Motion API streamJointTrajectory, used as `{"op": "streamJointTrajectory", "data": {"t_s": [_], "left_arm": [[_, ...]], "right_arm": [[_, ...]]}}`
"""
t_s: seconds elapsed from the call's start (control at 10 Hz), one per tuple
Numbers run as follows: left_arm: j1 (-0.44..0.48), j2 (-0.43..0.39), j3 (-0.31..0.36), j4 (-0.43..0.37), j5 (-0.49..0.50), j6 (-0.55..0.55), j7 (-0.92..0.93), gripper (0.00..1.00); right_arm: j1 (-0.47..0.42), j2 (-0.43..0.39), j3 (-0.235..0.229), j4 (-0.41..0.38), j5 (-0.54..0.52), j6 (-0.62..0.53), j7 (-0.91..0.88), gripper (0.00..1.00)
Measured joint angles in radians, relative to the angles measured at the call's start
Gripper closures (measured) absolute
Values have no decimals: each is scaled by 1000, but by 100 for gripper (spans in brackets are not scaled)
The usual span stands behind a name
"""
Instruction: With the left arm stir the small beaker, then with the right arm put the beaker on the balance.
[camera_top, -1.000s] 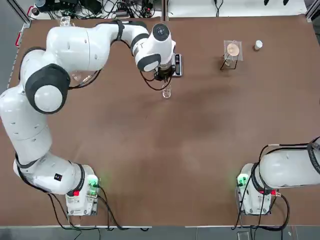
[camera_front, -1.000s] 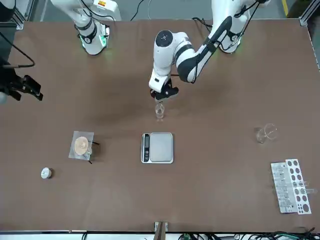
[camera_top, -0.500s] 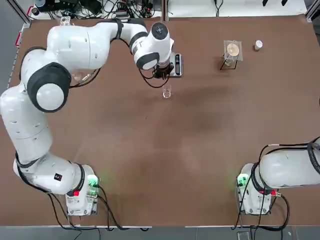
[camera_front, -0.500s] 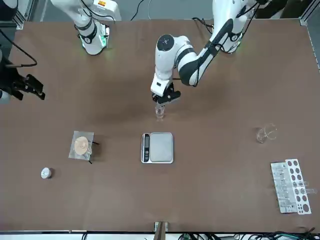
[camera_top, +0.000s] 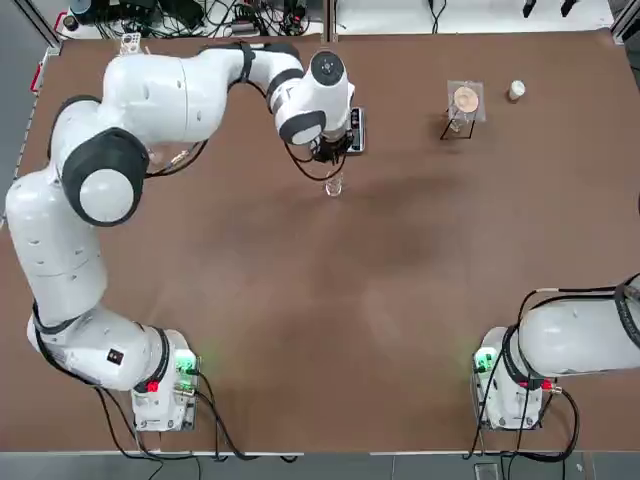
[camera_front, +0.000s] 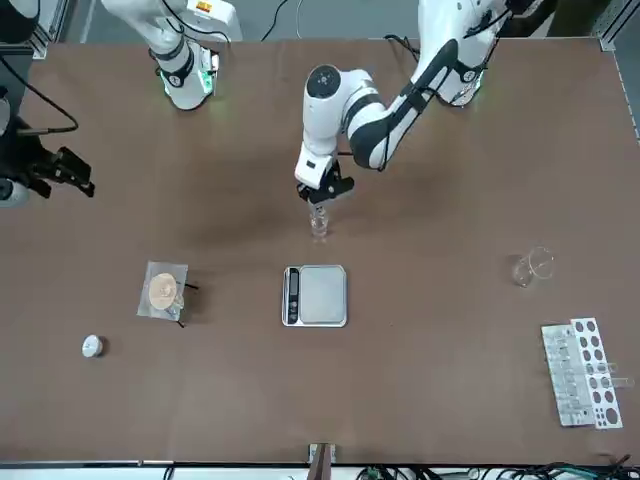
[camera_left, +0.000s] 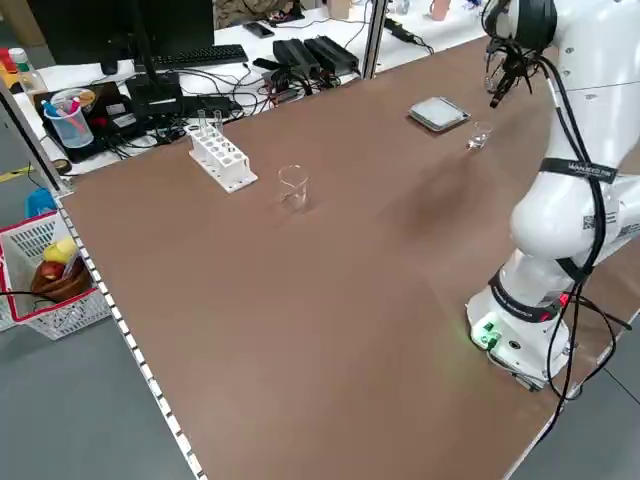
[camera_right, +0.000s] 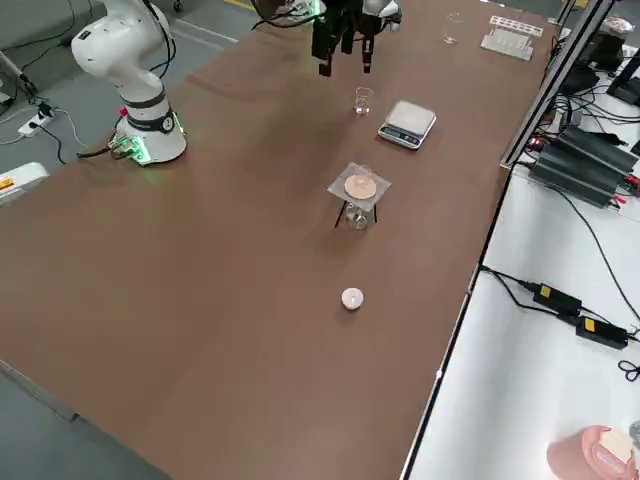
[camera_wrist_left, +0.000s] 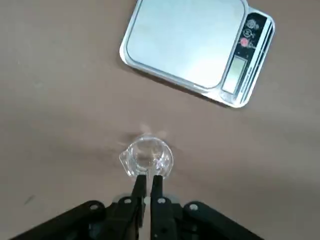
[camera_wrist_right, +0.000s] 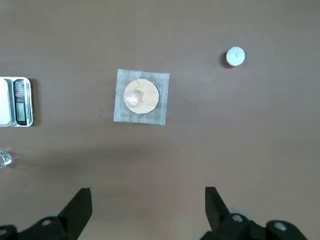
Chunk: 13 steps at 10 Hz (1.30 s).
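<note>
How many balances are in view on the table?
1. The balance lies flat on the table, on the far side of the small beaker from the robot's bases. I see no other, though the left arm might hide something.

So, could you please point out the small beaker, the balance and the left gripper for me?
Small beaker (camera_wrist_left: 147, 154): left wrist view, inside its round glass body.
Balance (camera_front: 323, 296): front view, on its square silver pan.
Left gripper (camera_wrist_left: 149, 179): left wrist view, midway between its fingertips.
</note>
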Motion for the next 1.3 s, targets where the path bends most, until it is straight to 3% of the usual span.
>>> {"op": "streamJointTrajectory", "data": {"t_s": [1.3], "left_arm": [[-15, 1, 14, 8, 33, -46, -29, 93]], "right_arm": [[0, 0, -1, 0, 0, 0, 0, 0]]}}
